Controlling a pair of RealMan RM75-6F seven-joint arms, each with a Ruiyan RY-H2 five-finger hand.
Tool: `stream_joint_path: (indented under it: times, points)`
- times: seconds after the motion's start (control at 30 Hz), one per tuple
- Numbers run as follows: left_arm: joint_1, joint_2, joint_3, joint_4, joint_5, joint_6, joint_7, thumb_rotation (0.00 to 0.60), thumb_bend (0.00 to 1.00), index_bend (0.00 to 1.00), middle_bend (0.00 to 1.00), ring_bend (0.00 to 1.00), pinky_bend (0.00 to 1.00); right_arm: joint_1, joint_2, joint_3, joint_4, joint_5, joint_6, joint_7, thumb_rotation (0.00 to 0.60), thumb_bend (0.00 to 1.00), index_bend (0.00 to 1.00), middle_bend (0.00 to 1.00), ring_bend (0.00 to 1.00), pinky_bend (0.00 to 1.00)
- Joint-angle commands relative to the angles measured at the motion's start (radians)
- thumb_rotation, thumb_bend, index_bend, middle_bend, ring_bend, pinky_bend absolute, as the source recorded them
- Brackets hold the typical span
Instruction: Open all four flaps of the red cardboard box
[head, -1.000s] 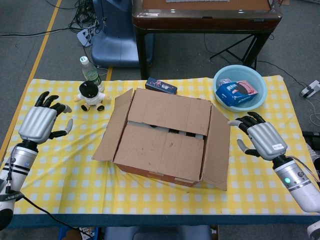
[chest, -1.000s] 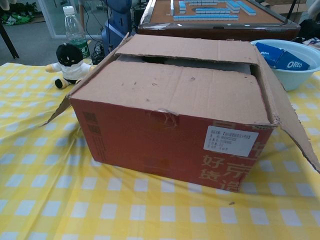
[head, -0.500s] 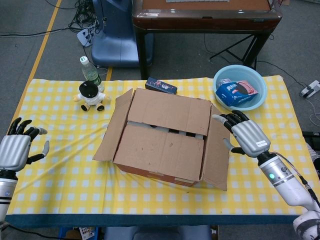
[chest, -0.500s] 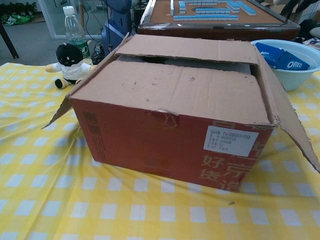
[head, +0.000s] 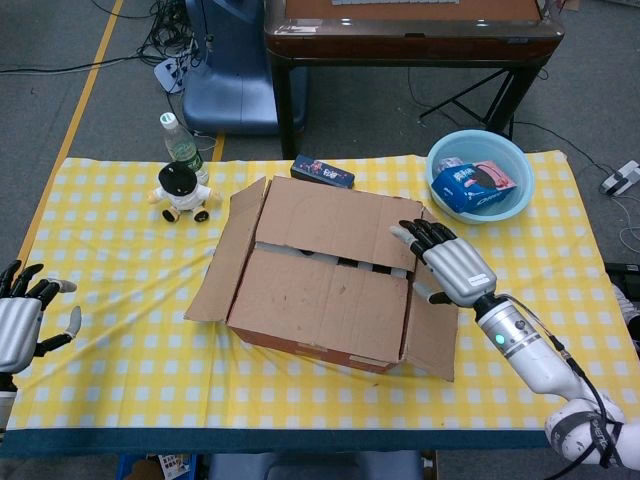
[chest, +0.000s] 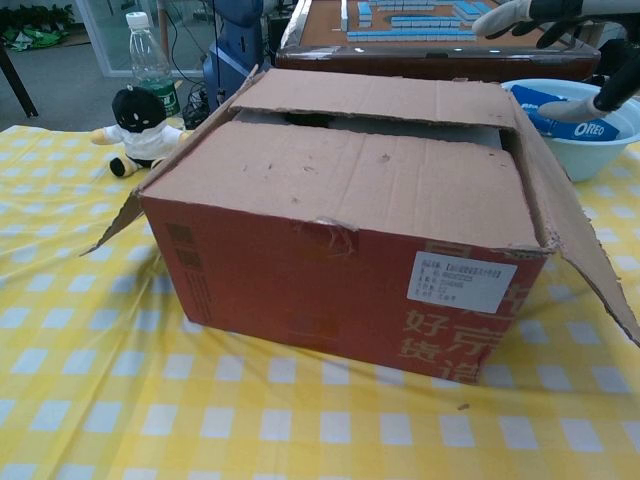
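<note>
The red cardboard box (head: 320, 345) (chest: 330, 290) stands mid-table. Its left side flap (head: 228, 250) and right side flap (head: 432, 310) (chest: 580, 235) hang outward; the near flap (head: 320, 300) and far flap (head: 335, 220) lie flat over the top, a dark gap between them. My right hand (head: 450, 262) hovers over the box's right edge, fingers spread toward the far flap, holding nothing; its fingertips (chest: 540, 12) show at the top right of the chest view. My left hand (head: 20, 320) is at the table's far left edge, fingers apart, empty.
A blue bowl (head: 520, 160) (chest: 600, 150) with snack packs sits at the back right. A small plush toy (head: 182, 192) (chest: 135, 125) and a water bottle (head: 180, 145) (chest: 150, 60) stand back left. A dark packet (head: 322, 172) lies behind the box.
My right hand has moved left from beside the box to above its right edge. My left hand has pulled back down to the table's left front edge.
</note>
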Motion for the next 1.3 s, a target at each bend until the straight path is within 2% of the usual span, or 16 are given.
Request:
stream_joint_path:
  times: [0.03, 0.37, 0.83, 1.1, 1.3]
  points:
    - [0.009, 0.0, 0.0, -0.001, 0.01, 0.003, 0.001, 0.244, 0.48, 0.43, 0.37, 0.14, 0.0, 0.04, -0.05, 0.011, 0.029, 0.053, -0.02, -0.043, 0.6, 0.32, 0.0, 0.0, 0.0, 0.07]
    - [0.03, -0.002, -0.008, 0.006, 0.019, -0.015, -0.006, 0.247, 0.48, 0.43, 0.37, 0.14, 0.0, 0.119, -0.157, 0.018, 0.118, 0.163, -0.037, -0.109, 0.6, 0.31, 0.0, 0.0, 0.0, 0.0]
    - [0.05, -0.005, -0.021, 0.02, 0.029, -0.033, -0.025, 0.248, 0.48, 0.43, 0.35, 0.14, 0.0, 0.169, -0.232, 0.011, 0.218, 0.239, -0.038, -0.133, 0.6, 0.31, 0.0, 0.0, 0.0, 0.0]
    - [0.061, -0.007, -0.028, 0.035, 0.032, -0.037, -0.041, 0.247, 0.48, 0.43, 0.35, 0.14, 0.0, 0.175, -0.244, 0.027, 0.251, 0.236, -0.004, -0.117, 0.6, 0.31, 0.0, 0.0, 0.0, 0.0]
    - [0.069, -0.007, -0.035, 0.046, 0.038, -0.034, -0.056, 0.248, 0.48, 0.43, 0.34, 0.14, 0.0, 0.172, -0.208, 0.069, 0.251, 0.238, 0.038, -0.092, 0.6, 0.31, 0.0, 0.0, 0.0, 0.0]
